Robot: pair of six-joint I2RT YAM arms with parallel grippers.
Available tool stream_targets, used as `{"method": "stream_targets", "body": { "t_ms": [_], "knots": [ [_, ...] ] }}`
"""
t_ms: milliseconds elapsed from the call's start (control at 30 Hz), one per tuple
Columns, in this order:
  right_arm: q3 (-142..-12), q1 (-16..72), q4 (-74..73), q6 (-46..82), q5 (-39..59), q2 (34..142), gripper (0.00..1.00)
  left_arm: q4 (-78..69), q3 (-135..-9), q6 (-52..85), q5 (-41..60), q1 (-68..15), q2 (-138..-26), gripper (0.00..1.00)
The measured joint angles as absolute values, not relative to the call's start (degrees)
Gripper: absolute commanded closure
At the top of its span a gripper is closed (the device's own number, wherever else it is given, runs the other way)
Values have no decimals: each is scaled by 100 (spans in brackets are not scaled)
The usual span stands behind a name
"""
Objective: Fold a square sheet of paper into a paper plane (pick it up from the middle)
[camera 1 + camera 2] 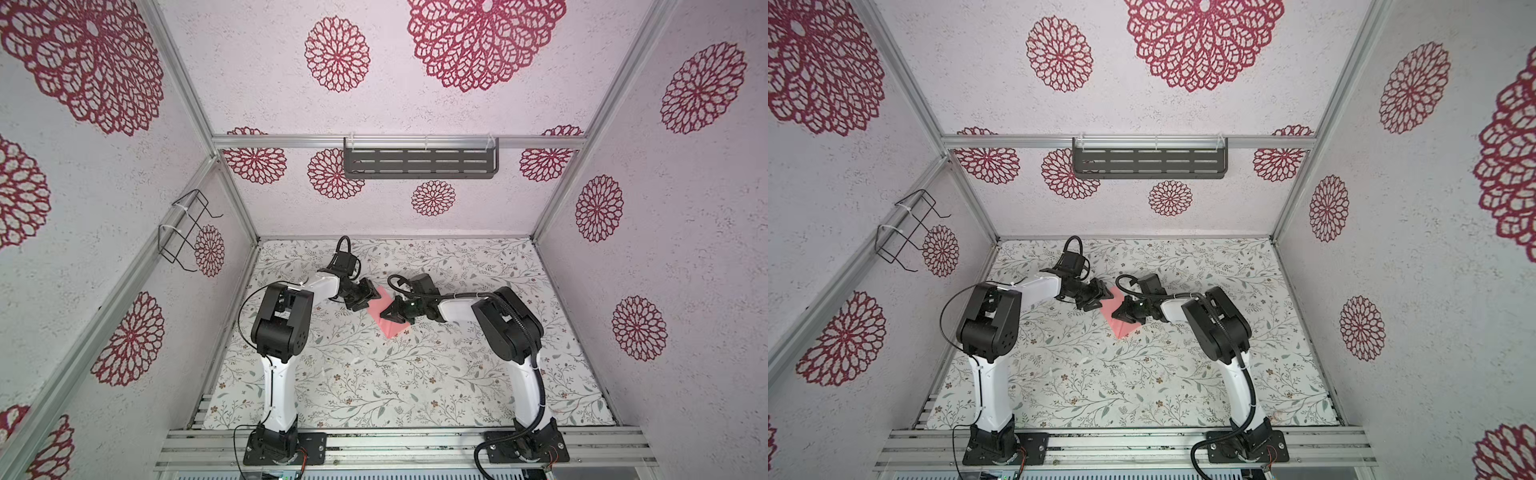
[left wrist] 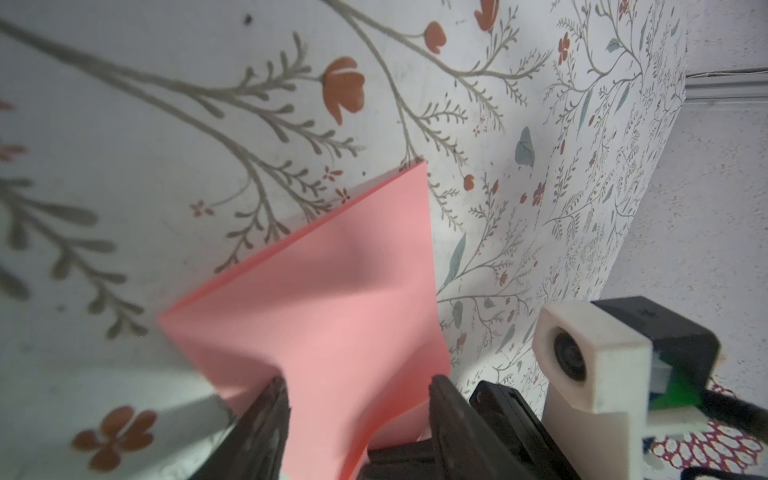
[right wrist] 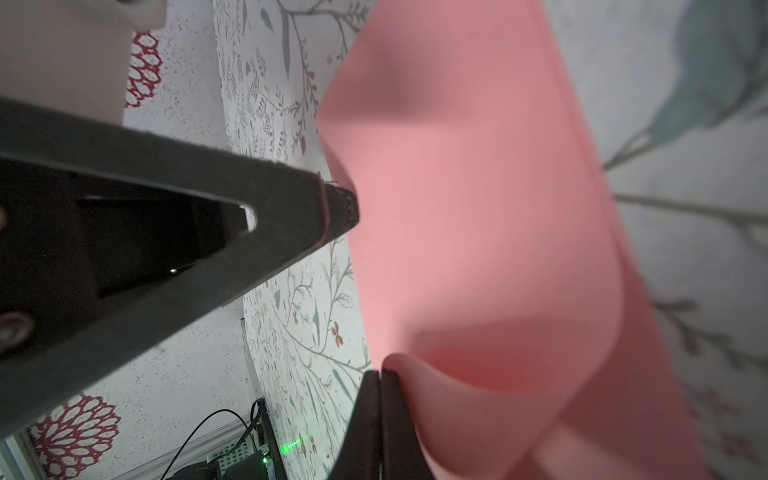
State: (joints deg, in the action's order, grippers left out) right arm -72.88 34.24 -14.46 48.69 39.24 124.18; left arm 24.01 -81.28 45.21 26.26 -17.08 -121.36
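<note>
**A:** Entry 1. Where is the square sheet of paper (image 1: 394,329)?

**B:** It is on the floral table cover (image 1: 374,386), mid-table toward the back, between the two arms. Both top views show the sheet (image 1: 1126,329). It is plain salmon-pink and folded over. The right wrist view shows the paper (image 2: 332,291) with a doubled edge, the lower layer flat on the cover and the upper layer lifted and bowed.

**A:** Left gripper (image 1: 371,300)?

**B:** Its jaws are spread and straddle the raised part of the sheet, as the left wrist view shows (image 2: 359,384). In the right wrist view one ribbed pad (image 3: 340,208) touches the edge of the sheet (image 3: 478,208). It is not clamping.

**A:** Right gripper (image 1: 384,317)?

**B:** Its jaws are pressed together (image 3: 380,376), with a curled lip of the upper layer at their tip. That reads as a pinch on the paper. The gripper sits over the sheet with its tip facing the left gripper, and the two are close together.

**A:** Any lettering?

**B:** The left wrist view shows the right arm's white camera housing (image 2: 590,361) and the black module (image 2: 665,332) behind it. Small marks on the module are too blurred to read.
</note>
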Motion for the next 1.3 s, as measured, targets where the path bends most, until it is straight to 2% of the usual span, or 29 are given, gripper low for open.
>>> {"method": "stream_targets", "body": {
  "t_ms": [1300],
  "knots": [
    [-7286, 3422, -1678, 4925, 4185, 12621, 91, 2412, -8121, 4519, 2591, -1710, -12136, 45]
  ]
}}
